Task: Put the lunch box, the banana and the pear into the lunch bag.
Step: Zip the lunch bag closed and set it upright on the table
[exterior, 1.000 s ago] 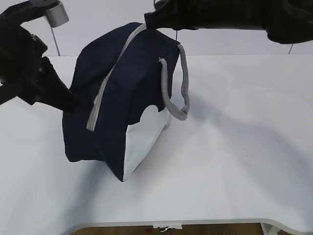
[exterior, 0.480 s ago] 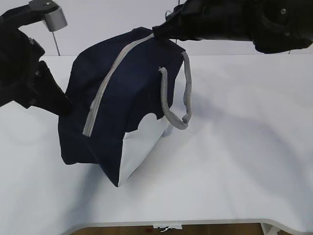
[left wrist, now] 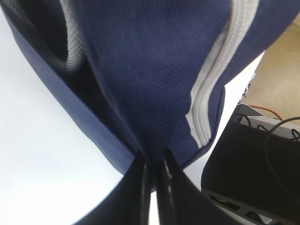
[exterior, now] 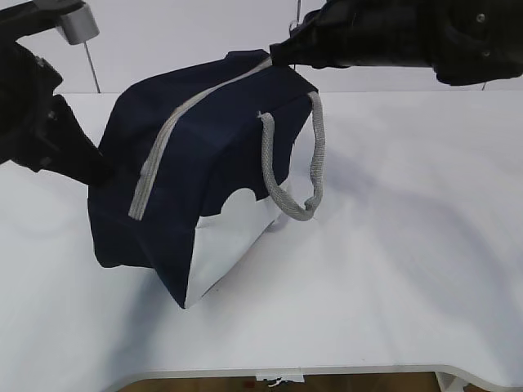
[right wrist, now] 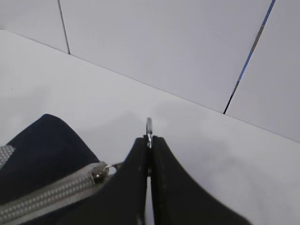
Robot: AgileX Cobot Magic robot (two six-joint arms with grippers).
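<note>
The navy-blue lunch bag (exterior: 204, 163) with a white lower panel (exterior: 233, 237) stands tilted on the white table, its grey zipper (exterior: 167, 147) closed along the top. My left gripper (exterior: 98, 171) is shut on the bag's fabric at its left end; the left wrist view shows the jaws pinching blue cloth (left wrist: 154, 161). My right gripper (exterior: 282, 51) is shut on the metal ring pull (right wrist: 149, 126) at the zipper's far end, next to the slider (right wrist: 101, 173). The lunch box, banana and pear are out of view.
A grey webbing handle (exterior: 306, 171) hangs loose on the bag's right side. The white table (exterior: 409, 245) stretches to the right and front, its front edge (exterior: 327, 371) near the bottom. A white panelled wall (right wrist: 187, 47) stands behind.
The bag has shifted left and tilted over, its top end pulled rightward with my right gripper. The left arm has drawn slightly left with the fabric.
</note>
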